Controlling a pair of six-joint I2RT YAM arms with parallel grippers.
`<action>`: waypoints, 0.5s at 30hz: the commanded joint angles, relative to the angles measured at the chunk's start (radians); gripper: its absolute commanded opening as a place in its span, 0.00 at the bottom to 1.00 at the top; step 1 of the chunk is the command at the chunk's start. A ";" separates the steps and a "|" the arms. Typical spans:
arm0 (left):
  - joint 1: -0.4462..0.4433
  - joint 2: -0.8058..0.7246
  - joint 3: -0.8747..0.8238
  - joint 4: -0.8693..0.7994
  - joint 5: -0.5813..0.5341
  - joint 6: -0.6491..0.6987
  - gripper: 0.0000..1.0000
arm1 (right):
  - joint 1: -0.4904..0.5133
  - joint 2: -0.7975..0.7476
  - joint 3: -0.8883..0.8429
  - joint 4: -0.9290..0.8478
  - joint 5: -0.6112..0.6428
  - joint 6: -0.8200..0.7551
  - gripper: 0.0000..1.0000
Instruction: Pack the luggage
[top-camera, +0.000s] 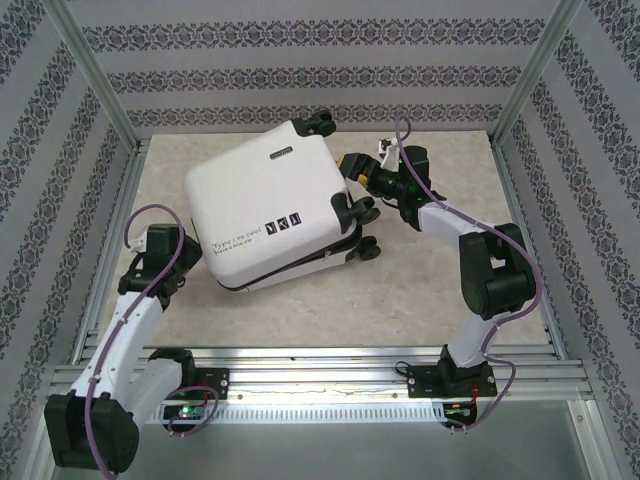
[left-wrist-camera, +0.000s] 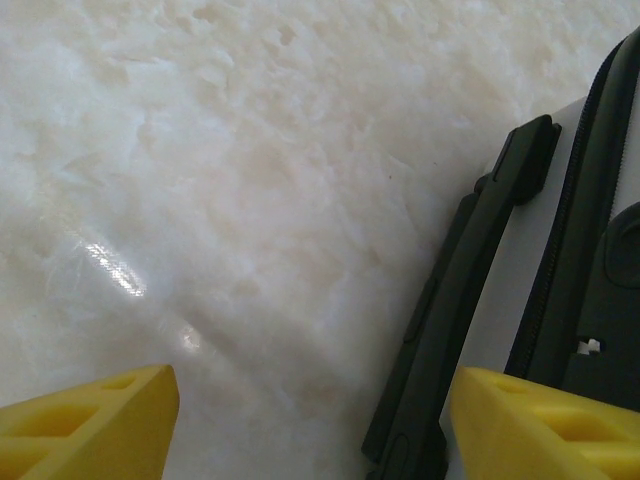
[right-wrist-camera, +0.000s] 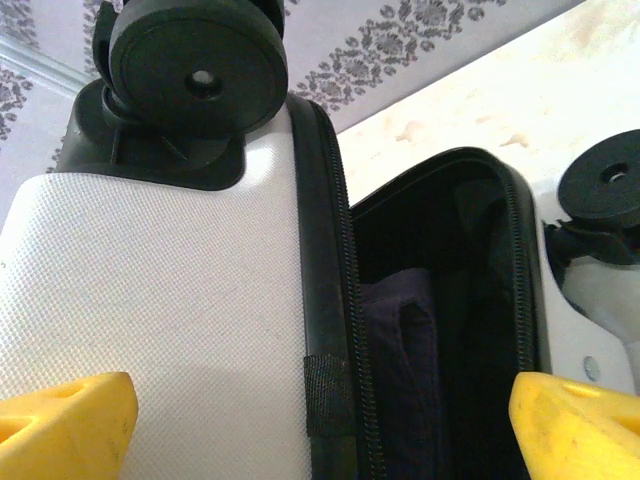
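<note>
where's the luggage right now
In the top view the luggage lies on the table, slightly left of centre, with the left gripper at its left edge and the right gripper at its right end.

You can read "Type" on the luggage (top-camera: 270, 200) lid, near your left gripper (left-wrist-camera: 310, 425); the remaining print is harder to make out.

The luggage (top-camera: 270, 205) has a white hard plastic shell, finely pebbled and matt up close. Its caster wheel (right-wrist-camera: 195, 65) and handle (left-wrist-camera: 460, 300) are smooth black plastic with a dull sheen. A black woven zip tape (right-wrist-camera: 335, 300) edges the shell. Dark soft cloth (right-wrist-camera: 400, 370) shows inside. The bench (left-wrist-camera: 250, 200) is pale, marble-patterned, smooth and glossy. Yellow plastic fingertips (left-wrist-camera: 90, 420) look matt.
</note>
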 joint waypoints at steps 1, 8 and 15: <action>-0.129 0.024 0.130 0.360 0.415 0.024 0.73 | 0.156 -0.060 0.006 0.049 -0.361 -0.127 0.96; -0.133 0.061 0.184 0.359 0.407 0.046 0.74 | 0.133 -0.038 -0.028 0.061 -0.350 -0.125 0.95; -0.134 0.108 0.229 0.357 0.401 0.077 0.75 | 0.119 0.007 -0.037 0.087 -0.348 -0.110 0.94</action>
